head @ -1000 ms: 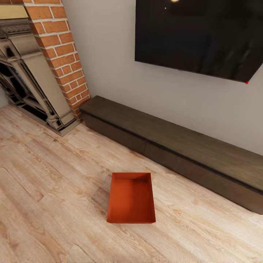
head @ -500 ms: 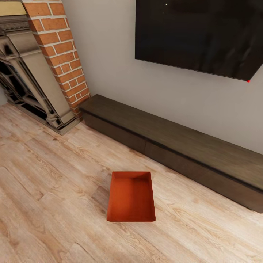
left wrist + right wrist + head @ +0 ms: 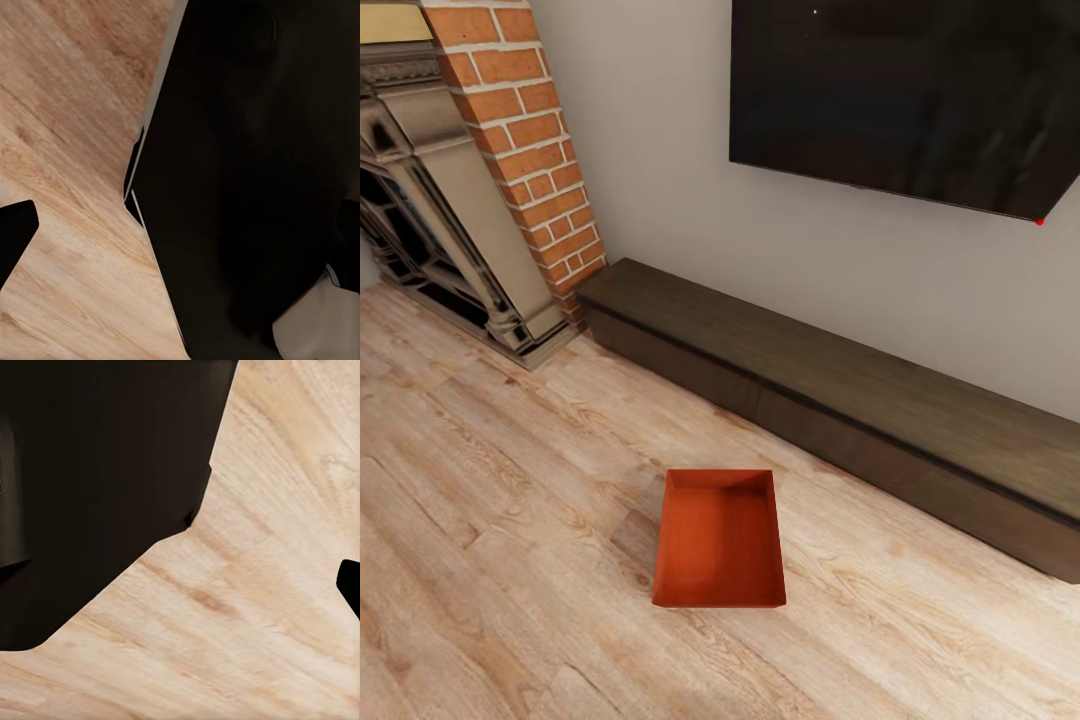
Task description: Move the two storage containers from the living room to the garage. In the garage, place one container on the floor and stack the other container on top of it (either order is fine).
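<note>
one orange-red bin [image 3: 720, 545] sits open side up on the light wood floor [image 3: 480, 500] of the living room, low and centre in the head view, just in front of a long dark tv bench [image 3: 840, 400] that runs along a white wall [image 3: 650, 150]. a black screen [image 3: 900, 90] hangs above the bench; a brick column [image 3: 525, 140] and an ornate fireplace [image 3: 430, 200] stand to the left. the bin looks empty, its short end facing the robot.

both wrist views look down at wood planks past large dark robot parts. a dark sliver at the edge of each may be a fingertip, but whether the left or right fingers are spread or pressed together cannot be told.

judged from here, the bin is not yet gripped and the garage trip lies ahead. risks: a reach from this stand-off may fall short, so the base would need to come closer without nudging the bin toward the bench. the tapered, smooth walls could slip from a one-sided pinch and tip the bin. a wide swing could strike the bench.
</note>
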You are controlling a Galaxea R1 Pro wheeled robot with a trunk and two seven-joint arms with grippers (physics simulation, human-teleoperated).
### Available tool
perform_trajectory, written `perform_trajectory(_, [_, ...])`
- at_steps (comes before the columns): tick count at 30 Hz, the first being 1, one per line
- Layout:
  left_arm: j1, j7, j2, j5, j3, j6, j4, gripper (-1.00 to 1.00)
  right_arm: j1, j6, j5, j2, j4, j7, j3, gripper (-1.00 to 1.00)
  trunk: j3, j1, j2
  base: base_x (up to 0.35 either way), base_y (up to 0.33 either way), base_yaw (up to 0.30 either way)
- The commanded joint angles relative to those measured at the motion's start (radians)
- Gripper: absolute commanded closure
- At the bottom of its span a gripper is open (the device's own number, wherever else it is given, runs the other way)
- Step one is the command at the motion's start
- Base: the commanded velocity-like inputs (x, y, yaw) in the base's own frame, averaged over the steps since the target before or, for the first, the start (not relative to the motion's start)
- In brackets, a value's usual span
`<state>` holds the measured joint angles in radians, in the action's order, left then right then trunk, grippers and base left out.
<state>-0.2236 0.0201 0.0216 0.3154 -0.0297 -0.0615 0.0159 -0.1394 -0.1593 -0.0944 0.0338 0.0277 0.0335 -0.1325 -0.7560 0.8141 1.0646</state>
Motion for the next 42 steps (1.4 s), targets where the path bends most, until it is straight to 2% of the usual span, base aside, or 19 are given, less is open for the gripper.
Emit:
perform_trajectory(1, [0.0, 0.001, 0.0, 0.002, -0.003, -0.003, -0.001, -1.0, -0.001, -0.006, -0.01, 0.0, 0.003, 0.003, -0.002, -1.0, -0.001, 0.0, 0.0, 0.0, 0.0, 0.0])
perform_trajectory(6, [0.0, 0.001, 0.0, 0.002, -0.003, -0.002, -0.001, -1.0, -0.001, -0.008, 0.002, -0.003, 0.003, 0.006, 0.002, -1.0, -0.001, 0.0, 0.0, 0.0, 0.0, 0.0])
perform_trajectory(17, [0.0, 0.001, 0.0, 0.002, -0.003, -0.003, -0.001, -1.0, -0.001, -0.004, -0.004, -0.003, 0.003, 0.02, 0.0, -1.0, -0.001, 0.0, 0.0, 0.0, 0.0, 0.0])
perform_trajectory(18, [0.0, 0.001, 0.0, 0.002, -0.003, -0.003, -0.001, -1.0, 0.0, -0.002, -0.002, -0.012, 0.002, 0.024, 0.005, -1.0, -0.001, 0.0, 0.0, 0.0, 0.0, 0.0])
perform_trajectory(22, [0.0, 0.002, -0.002, 0.008, -0.01, 0.0, 0.0, -1.0, -0.001, -0.001, 0.0, -0.014, -0.008, 0.024, 0.007, -1.0, -0.001, 0.0, 0.0, 0.0, 0.0, 0.0])
perform_trajectory(25, [0.0, 0.002, -0.006, 0.011, -0.016, 0.001, 0.0, -1.0, -0.001, 0.0, 0.001, -0.016, -0.028, 0.024, 0.008, -1.0, -0.001, 0.0, 0.0, 0.0, 0.0, 0.0])
perform_trajectory(28, [0.0, -0.005, -0.003, 0.011, -0.015, 0.0, 0.007, -1.0, -0.003, 0.016, 0.0, -0.023, -0.107, 0.023, 0.008, -1.0, -0.001, 0.0, 0.0, 0.0, 0.0, 0.0])
perform_trajectory(31, [0.0, -0.003, 0.006, 0.011, -0.013, 0.015, 0.11, -1.0, -0.003, 0.12, 0.001, -0.029, -0.25, 0.026, 0.008, -1.0, -0.001, 0.0, 0.0, 0.0, 0.0, 0.0])
perform_trajectory(32, [0.0, -0.003, 0.007, 0.011, -0.013, 0.022, 0.136, -1.0, -0.003, 0.138, 0.001, -0.031, -0.271, 0.026, 0.008, -1.0, -0.001, 0.0, 0.0, 0.0, 0.0, 0.0])
perform_trajectory(34, [-0.001, 0.0, 0.011, 0.006, -0.012, 0.069, 0.238, -1.0, -0.019, 0.184, 0.009, -0.04, -0.324, 0.027, 0.009, -1.0, -0.001, 0.0, 0.0, 0.0, 0.0, 0.0])
perform_trajectory(37, [-0.009, 0.002, 0.021, 0.0, -0.012, 0.163, 0.34, -1.0, -0.094, 0.207, 0.038, -0.05, -0.347, 0.029, 0.012, -1.0, -0.001, 0.0, 0.0, 0.0, 0.0, 0.0])
perform_trajectory(39, [-0.015, 0.003, 0.028, -0.001, -0.011, 0.196, 0.372, -1.0, -0.127, 0.21, 0.051, -0.053, -0.35, 0.029, 0.012, -1.0, -0.001, 0.0, 0.0, 0.0, 0.0, 0.0])
perform_trajectory(41, [-0.03, 0.005, 0.066, -0.003, -0.01, 0.253, 0.457, -1.0, -0.231, 0.22, 0.075, -0.068, -0.354, 0.036, 0.013, -1.0, -0.001, 0.0, 0.0, 0.0, 0.0, 0.0])
perform_trajectory(42, [-0.033, 0.006, 0.072, -0.004, -0.01, 0.258, 0.469, -1.0, -0.253, 0.222, 0.077, -0.072, -0.354, 0.04, 0.013, -1.0, -0.001, 0.0, 0.0, 0.0, 0.0, 0.0])
